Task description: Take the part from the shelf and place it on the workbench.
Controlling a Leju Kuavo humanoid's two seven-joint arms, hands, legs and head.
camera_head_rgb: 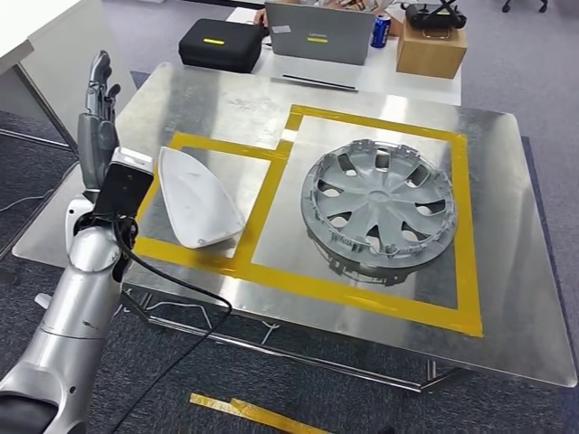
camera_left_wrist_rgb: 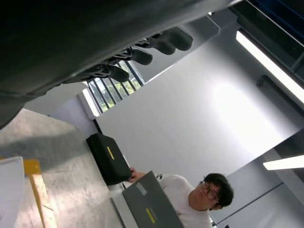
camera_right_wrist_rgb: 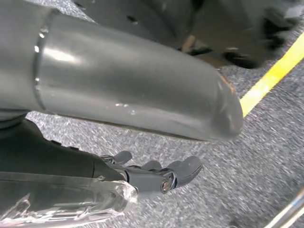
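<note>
On the metal surface [camera_head_rgb: 204,99], inside the smaller of two yellow-taped frames, lies the white shell-shaped part [camera_head_rgb: 198,199], so the placing step looks nearly done. The left hand [camera_head_rgb: 98,117] is raised beside the surface's left edge, fingers upright and loosely apart, holding nothing and clear of the part. The right hand [camera_right_wrist_rgb: 157,173] hangs low over grey carpet, its fingers stretched out and empty. By my reading the next move is to shift and turn the part within the smaller frame before drawing the left arm away. A silver wheel cover [camera_head_rgb: 377,206] fills the larger frame, well apart. Beyond sit a black case [camera_head_rgb: 218,43], a laptop [camera_head_rgb: 319,32] with a person [camera_left_wrist_rgb: 193,197] behind it, and a cardboard box [camera_head_rgb: 430,47].
</note>
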